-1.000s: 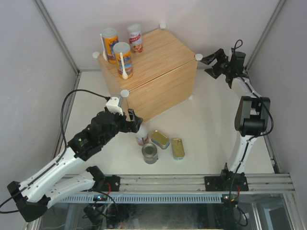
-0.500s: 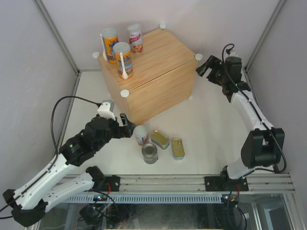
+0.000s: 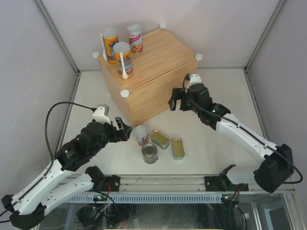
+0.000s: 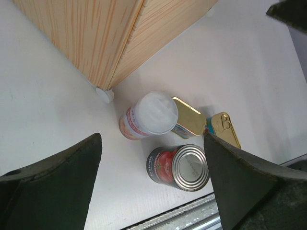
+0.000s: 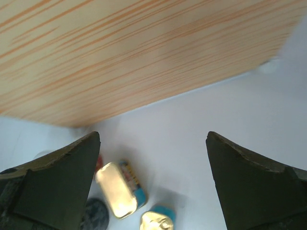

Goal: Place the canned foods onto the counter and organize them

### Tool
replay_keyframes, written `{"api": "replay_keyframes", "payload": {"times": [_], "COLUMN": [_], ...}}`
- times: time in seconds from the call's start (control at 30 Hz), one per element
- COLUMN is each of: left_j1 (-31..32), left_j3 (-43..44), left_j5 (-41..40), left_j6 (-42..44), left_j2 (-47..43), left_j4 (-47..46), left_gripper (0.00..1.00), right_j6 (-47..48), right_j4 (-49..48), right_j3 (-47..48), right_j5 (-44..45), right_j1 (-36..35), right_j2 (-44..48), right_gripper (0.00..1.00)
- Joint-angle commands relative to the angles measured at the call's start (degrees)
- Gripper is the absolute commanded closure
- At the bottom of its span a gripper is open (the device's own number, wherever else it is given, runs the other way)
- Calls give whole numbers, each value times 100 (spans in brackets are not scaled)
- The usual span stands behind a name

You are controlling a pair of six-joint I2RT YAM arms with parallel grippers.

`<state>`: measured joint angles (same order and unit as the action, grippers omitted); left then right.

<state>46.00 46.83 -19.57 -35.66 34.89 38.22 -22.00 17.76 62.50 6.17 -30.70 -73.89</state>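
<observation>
Left gripper (image 3: 125, 130): jaws spread wide, grasping nothing, poised just left of a white-and-red cylindrical tube with a matte white lid (image 4: 148, 115), which stands upright on the smooth white table (image 3: 216, 129) near the counter's near corner. Right gripper (image 3: 176, 99): jaws likewise released and empty, close to the right near face of the counter (image 3: 158, 62), a large box of light wood-grain laminate with small round white caps (image 3: 124, 93) at its corners. On the table just near the tube: one dark-blue can with a ribbed silver top (image 4: 180, 165) and two flat gold-lidded, teal-sided tins (image 3: 160, 139) (image 3: 178, 148) to its right. On the counter's far left top: two tall orange-blue tubes with white spoons (image 3: 110, 45) (image 3: 123, 60) and a second white-red tube (image 3: 135, 38), all upright.
</observation>
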Motion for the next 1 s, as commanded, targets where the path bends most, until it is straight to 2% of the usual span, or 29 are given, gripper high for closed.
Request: {"api": "replay_keyframes", "payload": {"times": [0.0,0.2,0.37,0.67,0.97], "left_j1": [32,32,36,32,32], "left_j3": [-110,-227,-322,-407,-360], "left_j5": [-188,-311,-408,-603,-696], "left_j6": [-169,-256,-401,-546,-563], "left_j2": [-124,-337,-523,-803,-888], "left_j4": [29,109,196,388,568], "left_gripper": [9,9,8,8,7], "right_j6": [123,106,92,199,231], "right_j4": [6,77,140,151,75], "right_j3": [108,461,780,1166,1283], "right_j5": [453,689,657,563,520], "right_j1": [-894,-2028,-2578,-3234,-3338], "right_j2": [87,-471,-902,-1538,-2022], "right_gripper": [8,4,2,0,0]}}
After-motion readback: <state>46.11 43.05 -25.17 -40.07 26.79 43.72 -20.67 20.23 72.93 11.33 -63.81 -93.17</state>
